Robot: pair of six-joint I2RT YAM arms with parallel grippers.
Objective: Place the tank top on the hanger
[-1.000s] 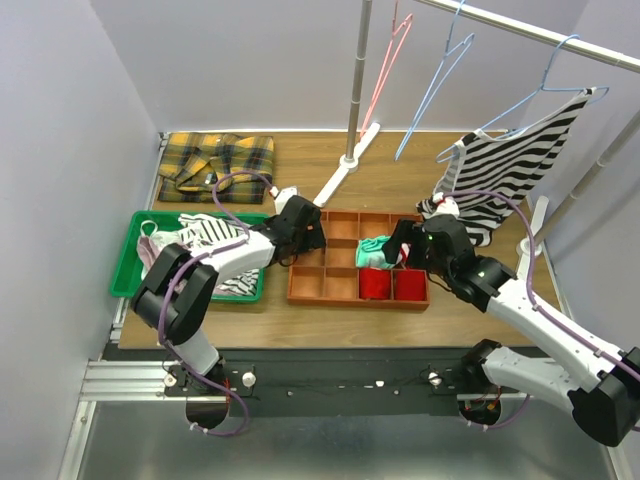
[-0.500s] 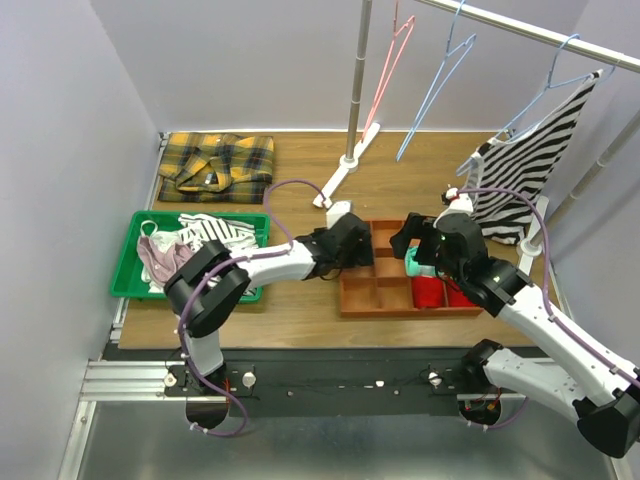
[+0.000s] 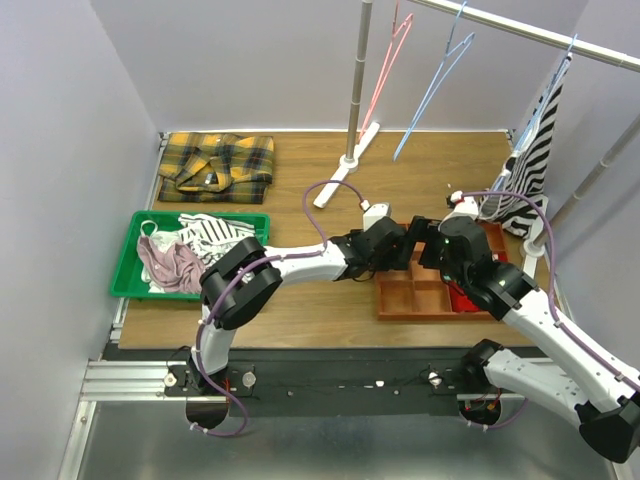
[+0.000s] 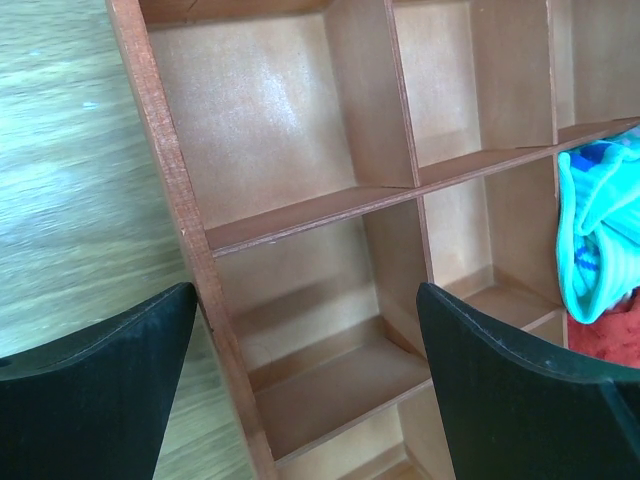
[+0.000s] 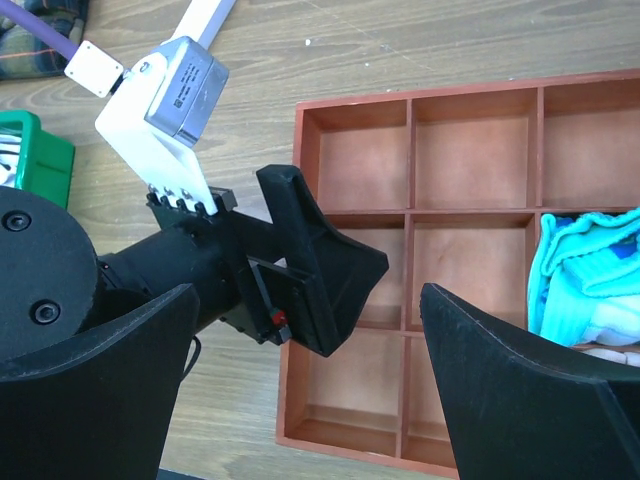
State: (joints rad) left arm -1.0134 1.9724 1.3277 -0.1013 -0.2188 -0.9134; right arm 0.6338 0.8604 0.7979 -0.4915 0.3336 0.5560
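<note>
The left arm (image 3: 300, 262) and the right arm (image 3: 548, 336) are both built of white links joined by rounded black joint housings, with a thin purple cable (image 3: 318, 190) looping loosely along each. Their fingers (image 4: 90, 400) are broad matte-black wedges tapering to blunt tips. A white bracket (image 5: 150, 140) with a grey labelled box (image 5: 185, 75) sits on the left arm's wrist, with a row of small screws (image 5: 185, 200) at its foot.
</note>
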